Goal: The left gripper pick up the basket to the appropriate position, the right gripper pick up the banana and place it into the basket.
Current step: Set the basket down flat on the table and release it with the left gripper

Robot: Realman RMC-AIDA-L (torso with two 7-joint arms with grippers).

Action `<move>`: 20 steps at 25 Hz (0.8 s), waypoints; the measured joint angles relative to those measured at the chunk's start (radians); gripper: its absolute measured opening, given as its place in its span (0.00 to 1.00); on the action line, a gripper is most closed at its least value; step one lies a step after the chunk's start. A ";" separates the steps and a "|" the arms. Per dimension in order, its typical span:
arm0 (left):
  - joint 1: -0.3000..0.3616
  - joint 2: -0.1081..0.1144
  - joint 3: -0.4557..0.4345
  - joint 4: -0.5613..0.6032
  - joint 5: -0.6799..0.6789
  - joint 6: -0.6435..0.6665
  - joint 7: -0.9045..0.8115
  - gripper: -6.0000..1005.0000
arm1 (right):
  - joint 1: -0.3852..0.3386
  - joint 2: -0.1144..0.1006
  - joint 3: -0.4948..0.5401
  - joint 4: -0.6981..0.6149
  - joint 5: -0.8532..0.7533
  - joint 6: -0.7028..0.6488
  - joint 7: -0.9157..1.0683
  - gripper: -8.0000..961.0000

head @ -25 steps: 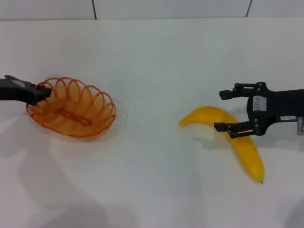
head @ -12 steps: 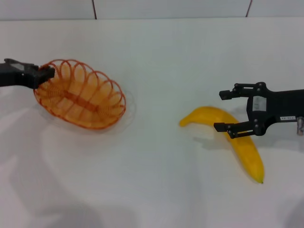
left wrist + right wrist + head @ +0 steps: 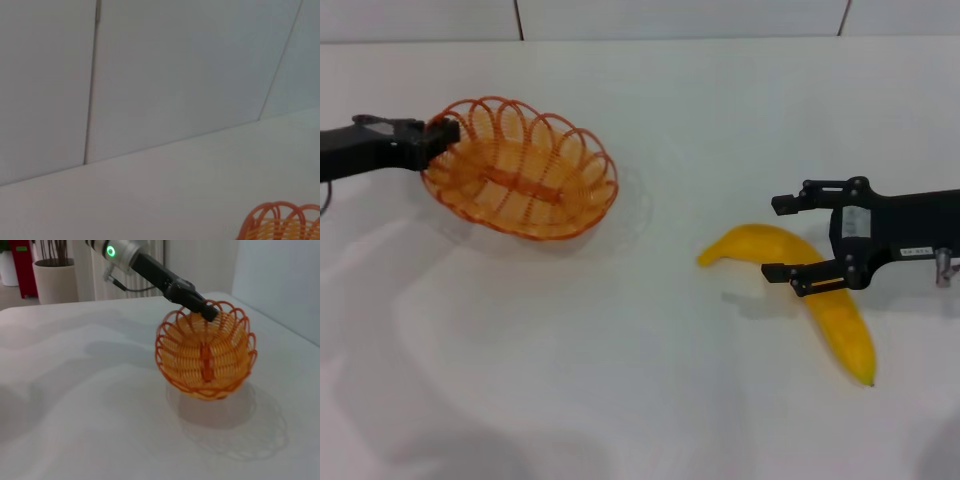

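The orange wire basket [image 3: 520, 172] hangs tilted just above the white table at the left. My left gripper [image 3: 440, 136] is shut on the rim at the basket's left end. In the right wrist view the basket [image 3: 205, 357] floats over its own shadow, held by the left gripper [image 3: 208, 313]. A bit of the basket's rim [image 3: 280, 225] shows in the left wrist view. The yellow banana [image 3: 845, 325] lies on the table at the right. My right gripper [image 3: 772, 238] is open over the banana's middle, its nearer finger crossing the fruit.
The white table [image 3: 640, 400] reaches back to a panelled wall [image 3: 680, 18]. Beyond the table's far edge in the right wrist view stand a pale plant pot [image 3: 55, 282] and a red object [image 3: 22, 265].
My left gripper has lifted the basket and carried it right and toward the back of the table. The right gripper has shifted slightly left over the banana, which lies unmoved.
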 joint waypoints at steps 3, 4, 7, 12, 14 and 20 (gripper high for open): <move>-0.005 -0.001 0.002 -0.044 -0.033 -0.020 0.017 0.10 | 0.002 0.000 0.000 0.002 0.004 0.000 0.000 0.90; -0.005 -0.001 0.001 -0.055 -0.044 -0.025 0.020 0.10 | 0.003 0.000 0.000 0.002 0.004 0.000 0.000 0.90; 0.000 -0.002 0.000 -0.084 -0.094 -0.037 0.036 0.09 | 0.008 0.000 0.002 0.002 0.006 -0.001 0.000 0.90; 0.001 -0.003 0.000 -0.136 -0.163 -0.064 0.060 0.10 | 0.010 0.000 0.005 0.001 0.007 -0.003 0.000 0.90; 0.000 -0.003 0.000 -0.149 -0.173 -0.071 0.064 0.10 | 0.010 0.000 0.006 0.001 0.007 -0.003 0.000 0.90; -0.007 -0.003 0.003 -0.225 -0.237 -0.105 0.100 0.10 | 0.012 0.000 0.010 -0.006 0.033 -0.003 0.001 0.90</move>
